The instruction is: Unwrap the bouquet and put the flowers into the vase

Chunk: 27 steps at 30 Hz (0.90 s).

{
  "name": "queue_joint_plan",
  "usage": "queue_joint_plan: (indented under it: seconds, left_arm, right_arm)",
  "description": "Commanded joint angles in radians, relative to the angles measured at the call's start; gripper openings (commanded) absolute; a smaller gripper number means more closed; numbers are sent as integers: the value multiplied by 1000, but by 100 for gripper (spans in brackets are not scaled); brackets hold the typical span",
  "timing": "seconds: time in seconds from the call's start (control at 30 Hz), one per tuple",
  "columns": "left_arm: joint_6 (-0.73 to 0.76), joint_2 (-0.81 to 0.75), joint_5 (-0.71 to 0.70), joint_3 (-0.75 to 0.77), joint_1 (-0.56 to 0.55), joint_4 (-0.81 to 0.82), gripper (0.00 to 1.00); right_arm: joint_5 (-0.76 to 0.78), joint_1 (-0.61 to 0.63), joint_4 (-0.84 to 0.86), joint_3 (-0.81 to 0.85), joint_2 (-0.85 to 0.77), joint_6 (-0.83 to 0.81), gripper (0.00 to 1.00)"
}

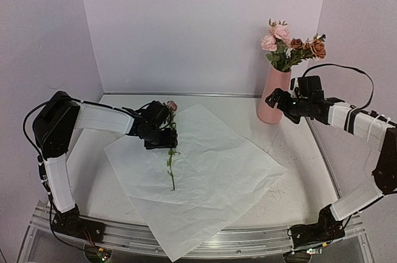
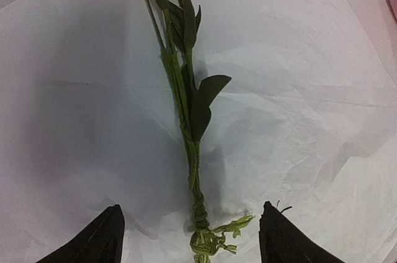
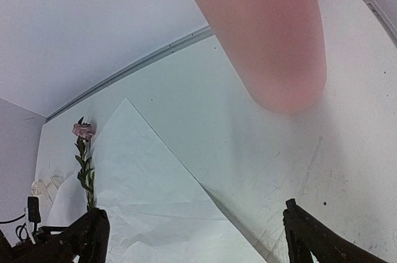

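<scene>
While one rose on the paper is straddled, ungripped, by the open left gripper, the other flowers are held in the vase at the tabletop's far right corner, beside the open, empty right gripper.

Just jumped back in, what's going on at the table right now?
The paper is already off and spread flat. Most flowers stand in the pink vase at the back right. One rose lies on the paper, and the left gripper is over it, jaws open either side, not gripping. The right gripper sits open beside the vase.
</scene>
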Motion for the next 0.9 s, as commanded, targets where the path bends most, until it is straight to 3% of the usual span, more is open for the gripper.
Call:
queue_joint_plan:
  seconds: [0.0,0.2,0.33,0.53,0.87]
  left_arm:
    - [9,-18,10,3,1,0,76]
    - [15,-12,21,8,0,-10,73]
    - [14,9,34,19,-2,-16,61]
    - [3,60,23,61,-8,-44,55]
    - [4,139,-15,128,-36,-115,43]
  right_arm:
    - [-91,-2,35,-56,21,59,98]
    - [-98,29,151,-239,-80,76,95]
    - [-3,117,161,-296,-140,57,94]
    - [110,313,183,-295,-114,49,93]
    - [141,476,262,-248,-21,45,92]
